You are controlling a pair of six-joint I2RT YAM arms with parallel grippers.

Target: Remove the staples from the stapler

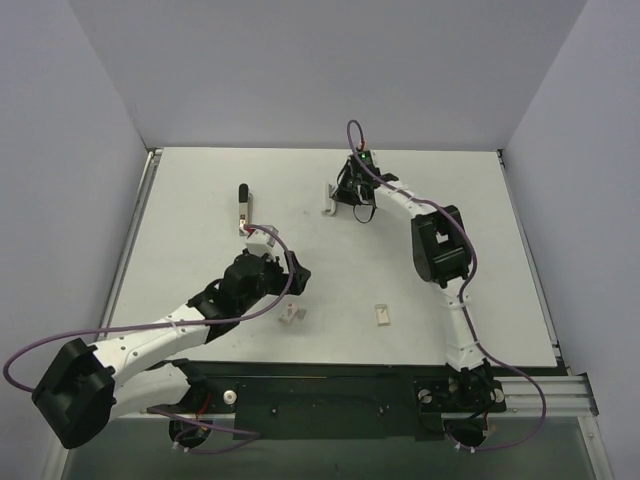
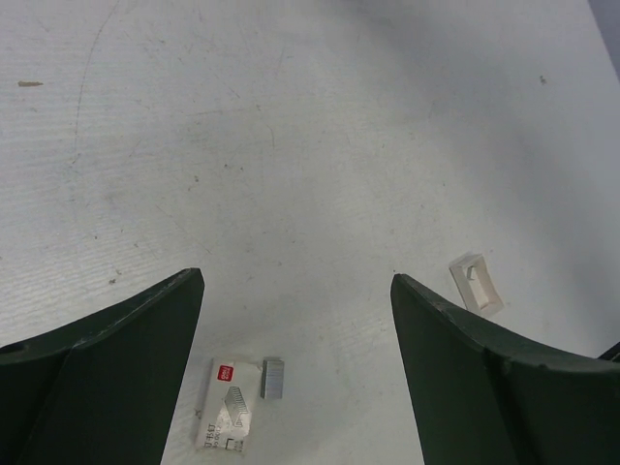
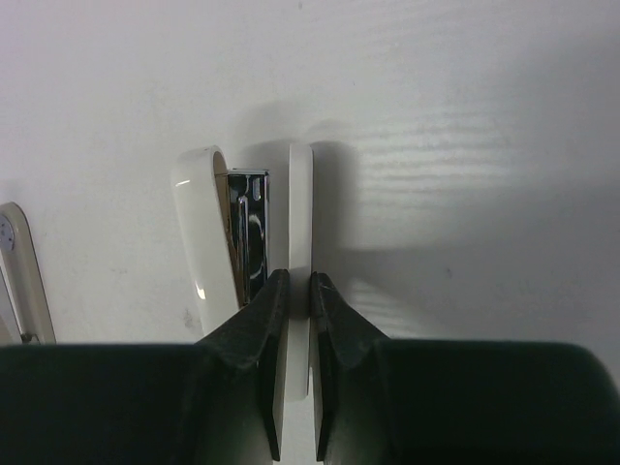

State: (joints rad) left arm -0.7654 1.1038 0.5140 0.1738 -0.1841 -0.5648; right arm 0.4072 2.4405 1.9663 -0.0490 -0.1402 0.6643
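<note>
The white stapler (image 3: 201, 232) lies at the far middle of the table (image 1: 333, 197), swung apart, its chrome staple channel (image 3: 250, 232) exposed. My right gripper (image 3: 298, 279) is shut on the stapler's thin white arm (image 3: 301, 203), which stands edge-on between the jaws beside the channel. In the top view the right gripper (image 1: 357, 203) is just right of the stapler. A short strip of staples (image 2: 274, 377) lies loose against a small staple box (image 2: 225, 417). My left gripper (image 2: 296, 279) hovers open above them, holding nothing.
A small white open tray (image 2: 476, 284) lies right of the left fingers, also in the top view (image 1: 381, 315). A black-handled tool (image 1: 243, 200) stands ahead of the left arm. A pale curved piece (image 3: 19, 271) shows at the right wrist view's left edge.
</note>
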